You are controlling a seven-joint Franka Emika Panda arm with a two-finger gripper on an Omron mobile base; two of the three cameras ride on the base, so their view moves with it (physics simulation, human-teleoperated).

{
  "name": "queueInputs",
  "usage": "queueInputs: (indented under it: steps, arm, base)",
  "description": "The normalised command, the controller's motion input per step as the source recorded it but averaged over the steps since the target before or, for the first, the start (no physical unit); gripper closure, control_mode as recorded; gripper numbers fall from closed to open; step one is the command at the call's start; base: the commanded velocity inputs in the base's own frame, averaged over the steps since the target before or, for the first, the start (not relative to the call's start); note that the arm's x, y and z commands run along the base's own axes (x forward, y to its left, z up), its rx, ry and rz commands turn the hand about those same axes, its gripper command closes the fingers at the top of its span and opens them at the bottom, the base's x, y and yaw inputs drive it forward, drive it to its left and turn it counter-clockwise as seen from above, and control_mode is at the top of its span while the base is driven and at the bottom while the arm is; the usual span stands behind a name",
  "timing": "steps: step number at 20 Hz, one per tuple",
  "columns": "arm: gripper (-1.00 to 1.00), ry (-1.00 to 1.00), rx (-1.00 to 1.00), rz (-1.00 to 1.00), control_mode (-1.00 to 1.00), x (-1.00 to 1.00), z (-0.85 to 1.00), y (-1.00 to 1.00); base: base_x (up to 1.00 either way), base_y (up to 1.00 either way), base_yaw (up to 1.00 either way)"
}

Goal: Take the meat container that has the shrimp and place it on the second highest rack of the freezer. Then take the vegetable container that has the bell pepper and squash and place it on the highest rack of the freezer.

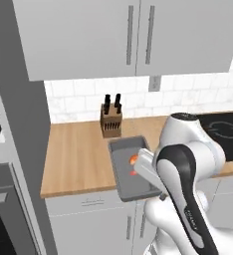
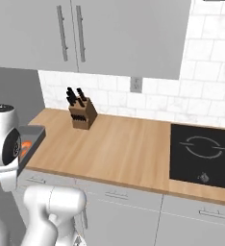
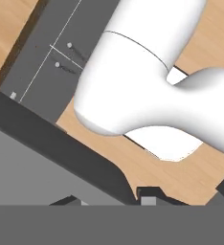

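We see the wooden counter (image 1: 78,154) with a knife block (image 1: 111,121) at the back, then the grey meat container (image 1: 124,172) — our hand (image 3: 147,198) clamps its rim — and the shrimp (image 1: 134,159) inside.

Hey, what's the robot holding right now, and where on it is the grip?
The end effector grips the grey meat container with the shrimp by its rim. The container looks lifted off the counter.
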Motion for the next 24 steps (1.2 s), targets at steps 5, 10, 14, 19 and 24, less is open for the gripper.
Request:
queueInputs:
  steps: [5,10,14,19,24]
  arm:
    - [1.0,0.0,0.0,0.0,1.0,0.0,0.0,0.0]
    - [1.0,0.0,0.0,0.0,1.0,0.0,0.0,0.0]
    - [1.0,0.0,0.0,0.0,1.0,0.0,0.0,0.0]
    - [1.0,0.0,0.0,0.0,1.0,0.0,0.0,0.0]
    - [1.0,0.0,0.0,0.0,1.0,0.0,0.0,0.0]
  base:
    - [-1.0,0.0,0.29]
    - [-0.93,0.12,0.66]
    - [-0.39,0.55,0.78]
    - [0.52,0.48,0.73]
    - [1.0,0.2,0.44]
